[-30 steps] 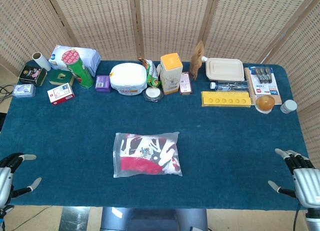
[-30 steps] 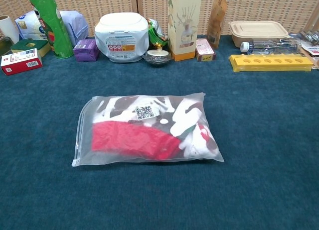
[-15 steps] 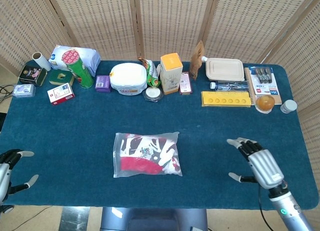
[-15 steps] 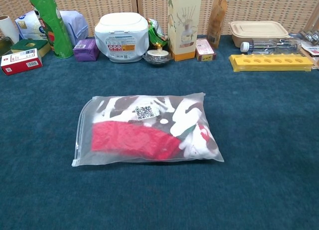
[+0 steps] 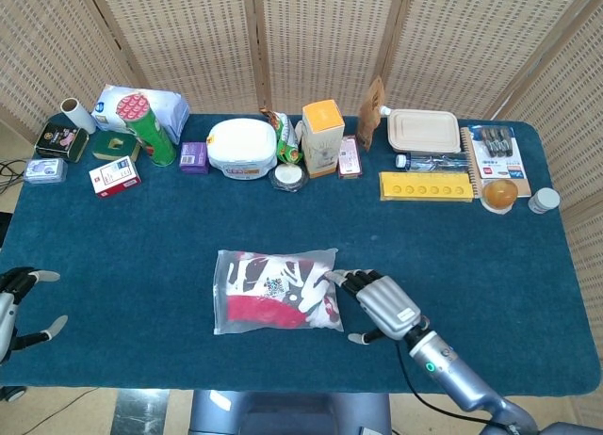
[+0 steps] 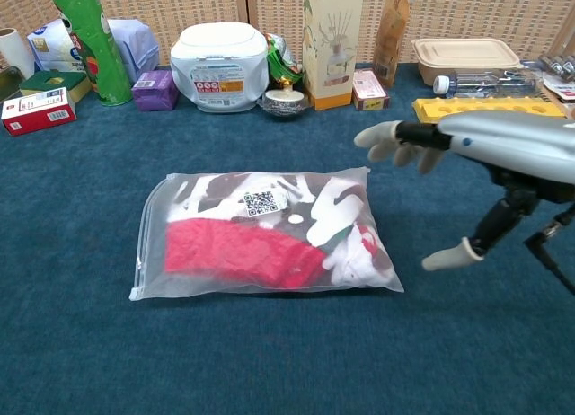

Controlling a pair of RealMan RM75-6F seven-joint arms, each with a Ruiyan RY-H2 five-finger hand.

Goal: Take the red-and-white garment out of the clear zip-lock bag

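A clear zip-lock bag point(image 5: 276, 291) point(image 6: 260, 233) lies flat near the front middle of the blue table, with the red-and-white garment point(image 5: 264, 308) point(image 6: 243, 251) folded inside it. My right hand point(image 5: 380, 304) point(image 6: 490, 154) hovers just right of the bag with its fingers spread, palm down, fingertips reaching the bag's right edge; it holds nothing. Whether it touches the bag I cannot tell. My left hand point(image 5: 17, 303) stays off the table's front left corner, fingers apart and empty.
A row of items lines the far edge: green can point(image 5: 146, 129), white tub point(image 5: 242, 148), orange-topped carton point(image 5: 322, 136), yellow tray point(image 5: 426, 185), lidded food box point(image 5: 424, 131). The blue tablecloth point(image 5: 132, 256) stretches around the bag.
My right hand has swept left from the table's front right corner to the bag's right edge and now shows in the chest view. The left hand drifted slightly back. The bag has not moved.
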